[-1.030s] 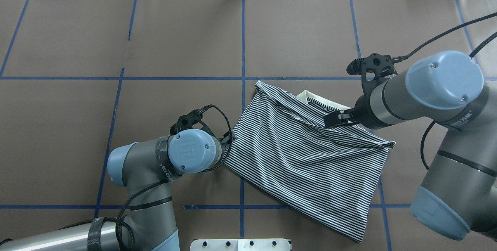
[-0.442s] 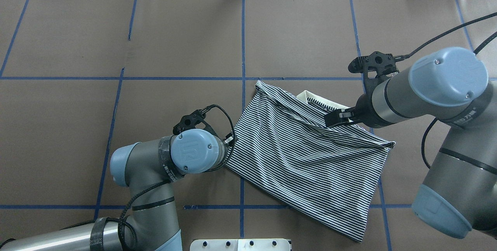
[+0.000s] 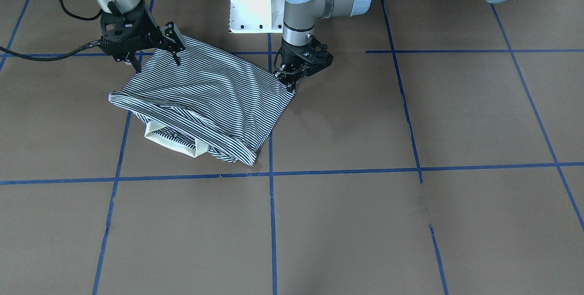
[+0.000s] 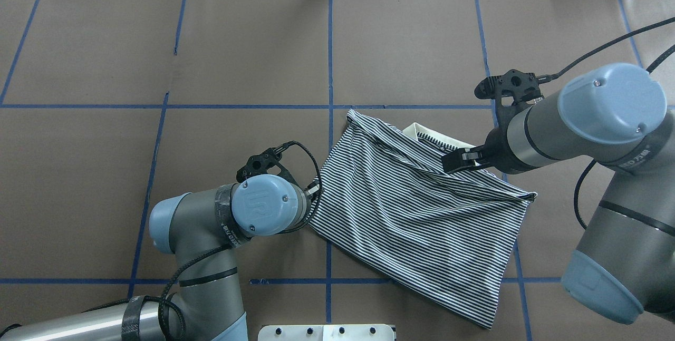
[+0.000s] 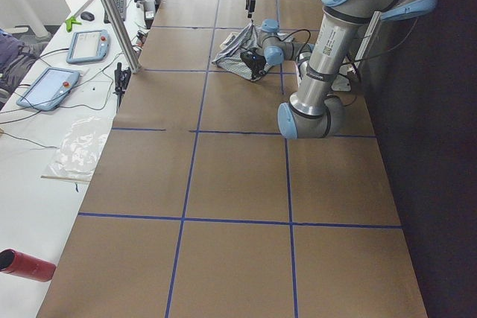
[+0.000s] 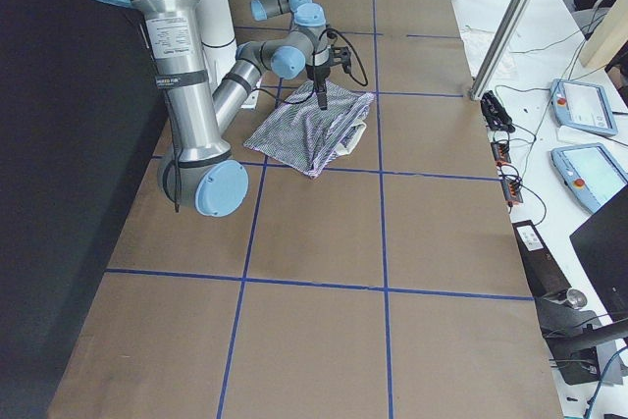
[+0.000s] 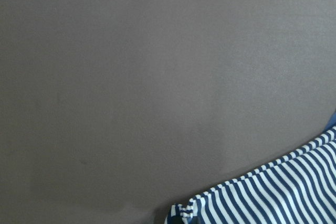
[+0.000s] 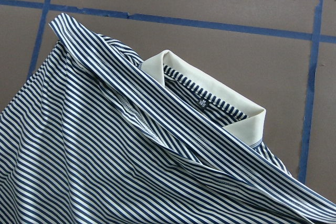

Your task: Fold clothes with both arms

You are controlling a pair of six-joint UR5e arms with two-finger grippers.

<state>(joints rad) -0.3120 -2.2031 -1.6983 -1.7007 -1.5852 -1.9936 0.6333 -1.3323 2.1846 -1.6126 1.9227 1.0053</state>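
Polo shirt (image 4: 416, 214) – neck label unreadable; left gripper (image 3: 288, 80), right gripper (image 4: 454, 162) pinching it.

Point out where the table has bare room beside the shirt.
Bare brown table lies beyond the far blue tape line, across the whole width. The robot's-left half is bare too. Crowded: around the striped shirt, with the left gripper at its corner and the right gripper above it near the collar.
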